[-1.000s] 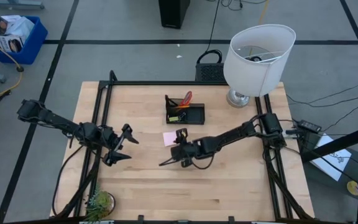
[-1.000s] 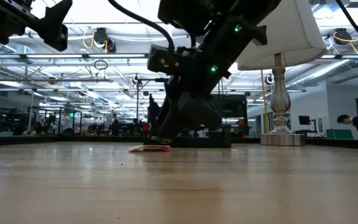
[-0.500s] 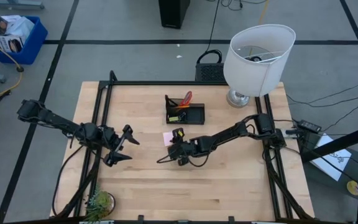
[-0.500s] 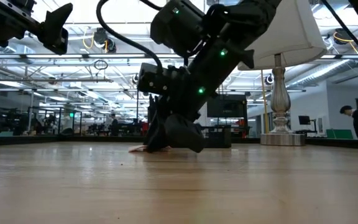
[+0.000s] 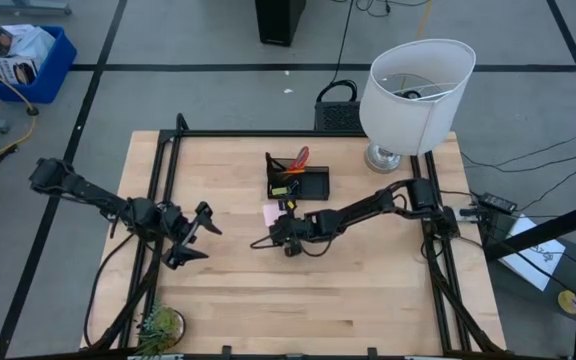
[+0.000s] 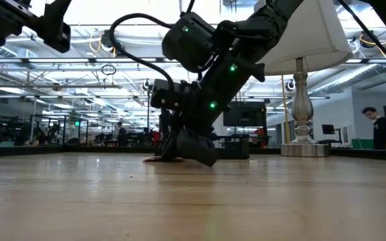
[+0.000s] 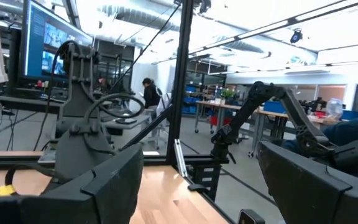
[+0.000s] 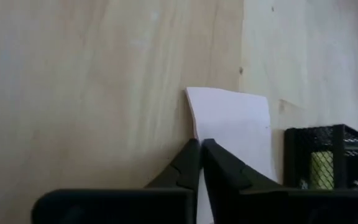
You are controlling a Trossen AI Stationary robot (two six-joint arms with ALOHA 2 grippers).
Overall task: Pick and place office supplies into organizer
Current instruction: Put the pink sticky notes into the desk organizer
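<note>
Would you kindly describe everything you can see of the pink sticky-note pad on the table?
The sticky-note pad is a thin, pale pink square of paper lying flat on the wooden table, just in front of the black organizer, with a small gap between them. In the high view a large part of it shows, the rest being covered by the right gripper. That gripper's fingers are closed together at the pad's near edge; whether they actually pinch a sheet cannot be told.

Table [image 5: 368, 290]: light wood, smooth matt grain. Sticky-note pad [image 8: 232, 124]: plain matt paper; organizer [image 8: 328, 158]: black wire mesh. Right gripper [image 8: 201, 149] fingers: matt black plastic-looking.
</note>
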